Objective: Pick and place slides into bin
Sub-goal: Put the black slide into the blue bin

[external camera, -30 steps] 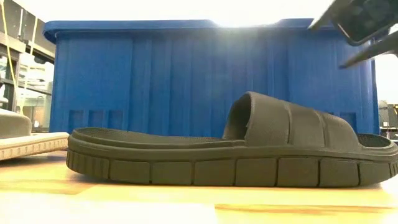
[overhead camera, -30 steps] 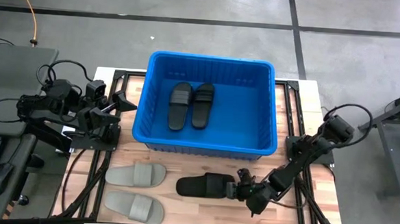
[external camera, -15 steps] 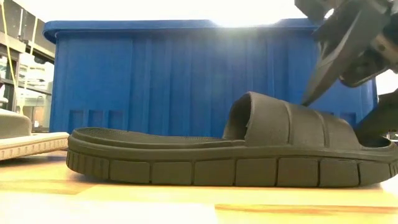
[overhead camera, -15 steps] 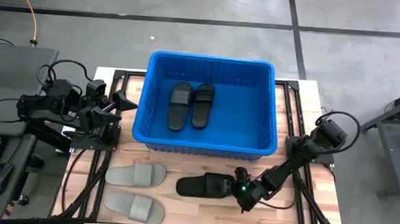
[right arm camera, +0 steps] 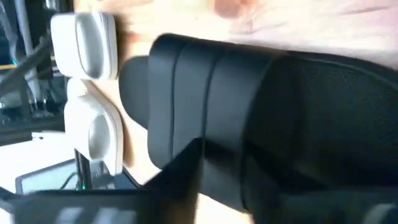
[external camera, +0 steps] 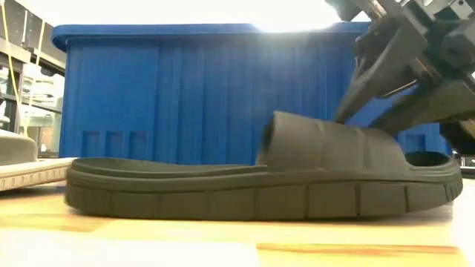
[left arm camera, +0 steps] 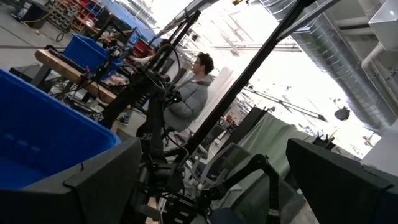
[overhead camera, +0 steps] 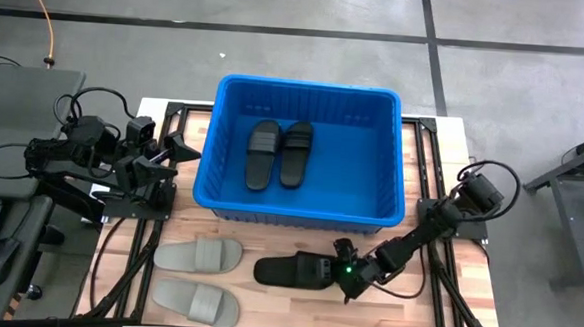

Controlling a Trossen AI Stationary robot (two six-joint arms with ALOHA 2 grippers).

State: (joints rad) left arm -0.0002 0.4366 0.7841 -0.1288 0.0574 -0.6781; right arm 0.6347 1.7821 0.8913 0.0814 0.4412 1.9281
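A black slide [overhead camera: 284, 271] lies sole down on the wooden table, in front of the blue bin [overhead camera: 306, 87]. My right gripper [overhead camera: 338, 269] is at its toe end, shut about the wide strap [external camera: 326, 141]. Two more black slides [overhead camera: 263, 154] [overhead camera: 297, 152] lie side by side on the bin's floor. Two light grey slides [overhead camera: 199, 255] [overhead camera: 197, 301] rest flat at the table's near left. My left gripper [overhead camera: 178, 150] waits open beside the bin's left wall, raised, with nothing between its fingers [left arm camera: 106, 186]. My right gripper has the black slide by its strap [right arm camera: 205, 99], at the toe side. One finger [external camera: 360, 81] lies on top of the strap and the other [external camera: 427, 104] reaches into the toe opening under it. The fingers slant down from the table's right. The heel rests on the table; the toe end is slightly raised.
The bin's near wall [external camera: 223, 96] stands just behind the held slide. Bare wood lies between the black slide and the grey pair. The grey pair shows past the slide in the right wrist view. A person [left arm camera: 193, 93] stands in the room beyond the table.
My right gripper has moved down and toward the table's left onto the black slide's strap, and its fingers have drawn together about it. The slide has slid a little toward the table's left, and its toe end has tipped up slightly.
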